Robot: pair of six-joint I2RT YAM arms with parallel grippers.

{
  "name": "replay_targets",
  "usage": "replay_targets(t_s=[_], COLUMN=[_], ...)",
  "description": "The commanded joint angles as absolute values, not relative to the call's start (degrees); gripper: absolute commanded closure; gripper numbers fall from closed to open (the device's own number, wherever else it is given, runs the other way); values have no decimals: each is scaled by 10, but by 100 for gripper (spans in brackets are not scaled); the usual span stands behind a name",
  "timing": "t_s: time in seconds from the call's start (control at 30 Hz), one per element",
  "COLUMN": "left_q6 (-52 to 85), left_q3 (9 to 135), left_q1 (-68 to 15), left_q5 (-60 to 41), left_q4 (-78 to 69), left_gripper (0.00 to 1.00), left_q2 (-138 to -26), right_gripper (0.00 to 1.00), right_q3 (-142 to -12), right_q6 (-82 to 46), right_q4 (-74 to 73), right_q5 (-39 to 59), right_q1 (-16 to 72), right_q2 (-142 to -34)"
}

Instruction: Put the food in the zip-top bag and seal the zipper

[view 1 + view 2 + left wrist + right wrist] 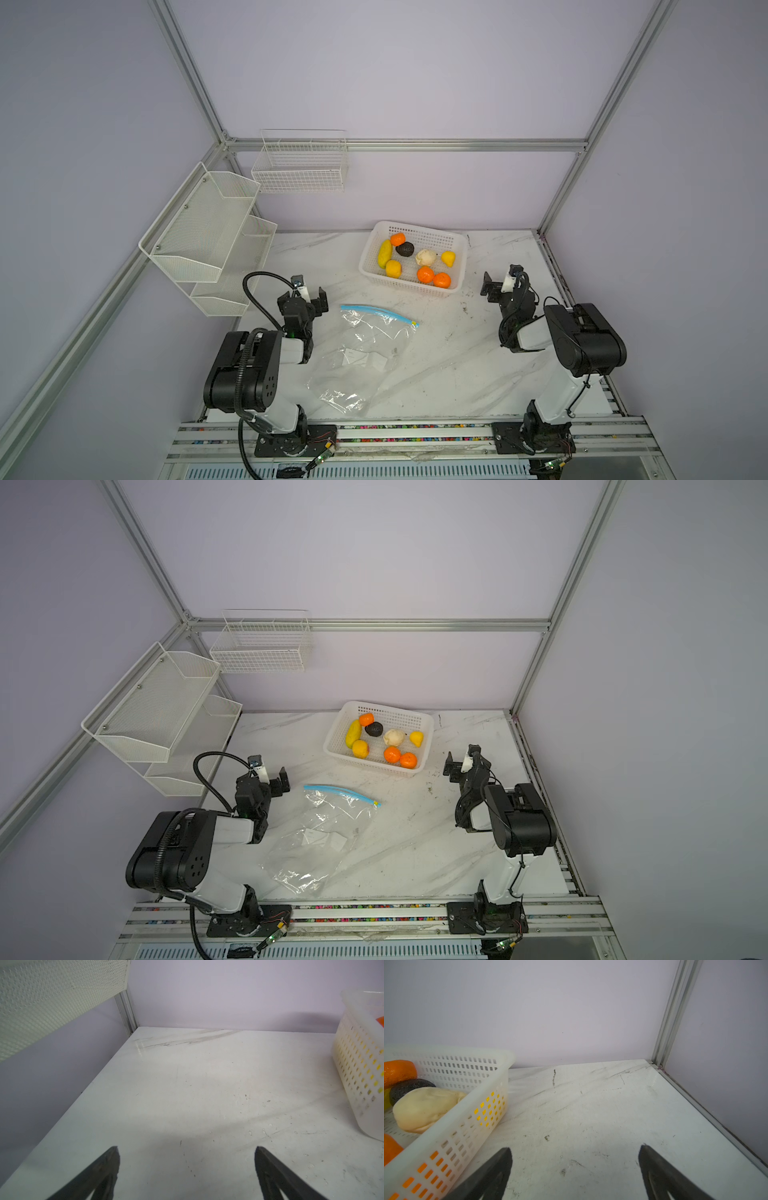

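Observation:
The food lies in a white perforated basket at the back: three orange balls, yellow pieces, a cream lumpy ball and a black lump. The clear zip-top bag lies flat in the middle of the table, empty. Its light-blue zipper runs along the far edge, with the slider at the right end. My left gripper is open, left of the zipper. My right gripper is open, right of the basket. Neither holds anything.
White mesh shelves hang on the left wall near the left arm. A wire basket hangs on the back wall. The basket's side wall shows in the left wrist view. Aluminium frame posts stand at the table corners.

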State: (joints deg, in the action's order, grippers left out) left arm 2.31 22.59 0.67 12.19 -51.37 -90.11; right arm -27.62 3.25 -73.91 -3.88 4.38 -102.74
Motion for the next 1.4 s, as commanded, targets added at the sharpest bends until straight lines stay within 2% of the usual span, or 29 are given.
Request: replay_targets(t_s=[0.0, 0.13, 0.23, 0.37, 0.43, 0.53, 0.63, 0.8, 1.1, 1.37], left_q6=[17, 35, 33, 51, 109, 197, 234, 278, 310, 335], left_q3=[214, 206, 210, 301, 362, 472, 581, 699, 860, 930], left_q1=[5, 0, 0, -4, -8, -16, -26, -51, -85, -118], left_q5=[129, 194, 187, 113, 74, 3, -55, -119, -217, -241], left_q4=[-545, -543, -487, -285, -193, -69, 37, 87, 138, 138], left_gripper=[0, 0, 0, 0, 0, 0, 0, 0, 0, 0], left_q2=[-897, -870, -815, -732, -728, -770, -839, -916, -1075, -1161], right_gripper=[3, 3, 3, 3, 3, 2, 3, 2, 2, 2], right_q3=[-271, -281, -325, -408, -432, -448, -486, -563, -605, -615], right_q6=[30, 13, -31, -187, -225, -287, -319, -329, -325, -312], right_q4=[-760, -715, -535, -310, -268, -241, -206, -134, -75, -45], right_q5=[-53, -96, -127, -141, -79, -10, 45, 96, 72, 23], right_q1=[40, 40, 39, 40, 40, 44, 77, 143, 179, 179], right_q2=[-1019, -980, -881, -800, -790, -772, -807, -890, -975, -983])
